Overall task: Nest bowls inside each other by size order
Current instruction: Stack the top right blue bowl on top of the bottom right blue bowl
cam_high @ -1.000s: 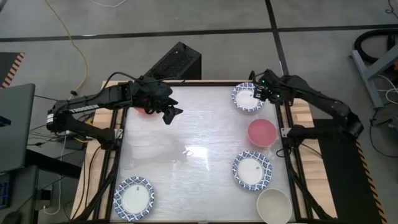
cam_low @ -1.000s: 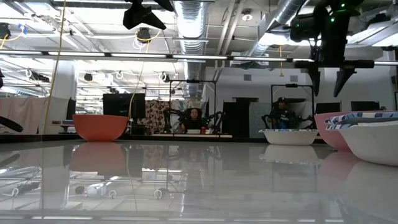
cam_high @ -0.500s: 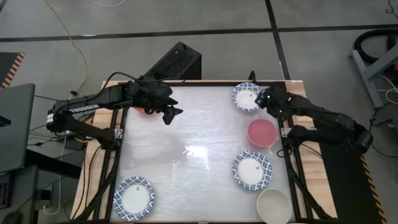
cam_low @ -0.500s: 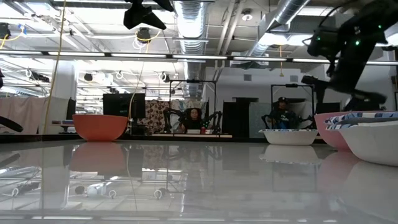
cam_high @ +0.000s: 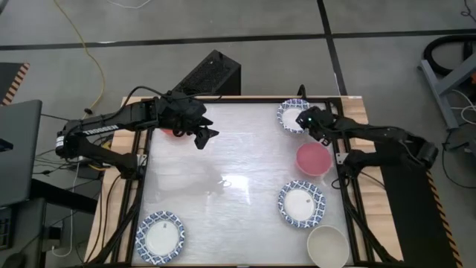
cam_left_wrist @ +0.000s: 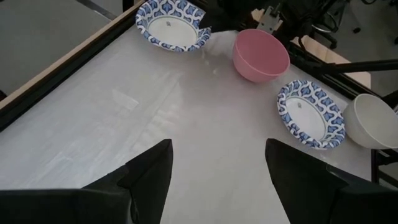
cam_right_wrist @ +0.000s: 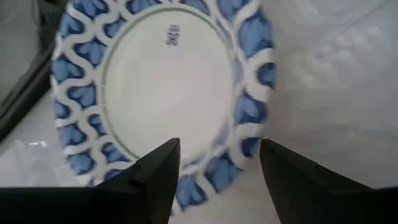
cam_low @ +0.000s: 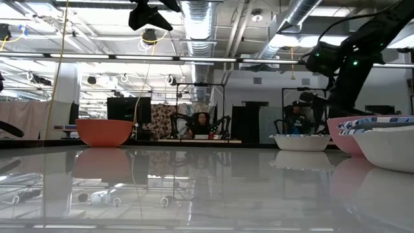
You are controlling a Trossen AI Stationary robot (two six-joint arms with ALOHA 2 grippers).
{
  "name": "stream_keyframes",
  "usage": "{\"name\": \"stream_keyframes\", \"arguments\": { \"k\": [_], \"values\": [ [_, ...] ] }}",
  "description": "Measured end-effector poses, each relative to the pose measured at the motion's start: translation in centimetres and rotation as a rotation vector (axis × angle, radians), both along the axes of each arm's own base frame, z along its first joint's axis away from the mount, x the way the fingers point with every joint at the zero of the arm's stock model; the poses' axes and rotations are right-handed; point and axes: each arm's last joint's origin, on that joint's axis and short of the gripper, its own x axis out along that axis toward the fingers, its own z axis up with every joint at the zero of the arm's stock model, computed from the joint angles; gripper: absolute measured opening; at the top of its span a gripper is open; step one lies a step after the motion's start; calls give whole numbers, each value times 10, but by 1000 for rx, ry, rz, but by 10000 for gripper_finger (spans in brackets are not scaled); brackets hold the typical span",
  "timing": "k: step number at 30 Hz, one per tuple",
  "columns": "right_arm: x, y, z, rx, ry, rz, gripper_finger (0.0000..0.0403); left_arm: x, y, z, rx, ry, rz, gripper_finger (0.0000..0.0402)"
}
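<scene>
Right pincer (cam_right_wrist: 214, 165), jaws spread, is poised at the blue-rimmed bowl (cam_right_wrist: 163, 87); the rim could be clipped and the bowl shoved off the tabletop (cam_high: 230, 164).

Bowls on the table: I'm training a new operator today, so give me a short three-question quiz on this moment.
1. True or false: the pink bowl already sits inside another bowl.
2. Which gripper is over a blue-rimmed bowl? A) left gripper B) right gripper
3. Fill in: the plain cream bowl stands nearest the table's ____ edge, by the robot's own sides.

Key: 1 false, it stands alone; 2 B, with fingers open; 3 right.
</scene>
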Motion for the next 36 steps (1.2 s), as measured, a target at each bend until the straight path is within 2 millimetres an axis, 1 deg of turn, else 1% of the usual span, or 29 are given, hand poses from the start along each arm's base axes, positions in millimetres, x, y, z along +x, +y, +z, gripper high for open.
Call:
{"name": "stream_keyframes", "arguments": {
  "k": [3,5,9,14,15,16,20,25,32,36],
  "values": [
    [3,1,-6,37,5,-33,228,0,0,0,0,1,0,245],
    [4,1,-8,49,9,-38,205,0,0,0,0,1,0,245],
    [6,1,-12,66,19,-44,133,0,0,0,0,1,0,245],
    [7,1,-10,57,-5,-41,30,0,0,0,2,1,-2,245],
    [6,2,-9,54,-6,-38,17,0,0,0,7,2,-5,245],
    [6,2,-8,52,-7,-36,12,0,0,0,13,4,-8,245],
    [4,3,-3,46,-42,-30,18,0,0,0,20,6,-2,245],
    [0,5,11,-8,-106,-4,8,0,0,0,22,6,0,245],
    [-4,10,58,-162,-226,110,8,0,0,0,22,6,-1,245],
    [-6,15,85,-209,-296,255,8,0,0,0,22,6,-1,245]
  ]
}}
